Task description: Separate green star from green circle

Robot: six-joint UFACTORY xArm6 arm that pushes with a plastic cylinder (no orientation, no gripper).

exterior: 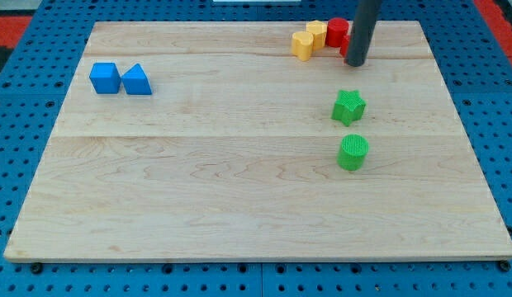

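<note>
Green star (348, 107) is sitting just beyond green circle (353, 153); my tip (356, 63), holding nothing, is standing farther, so pushing from between seems best.

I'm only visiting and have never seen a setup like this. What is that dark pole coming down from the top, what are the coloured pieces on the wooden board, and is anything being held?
The dark pole is the end of a robot arm. It has no hand, so it holds nothing; it only pushes blocks with my tip, its lower end. One camera looks down at a wooden board.

My tip is near the view's top right, beside two red blocks and two yellow blocks. Toward the view's bottom from it sit the green star and, nearer the bottom edge, the green circle, close together but apart. A blue cube and a blue triangle sit at the view's left.
</note>
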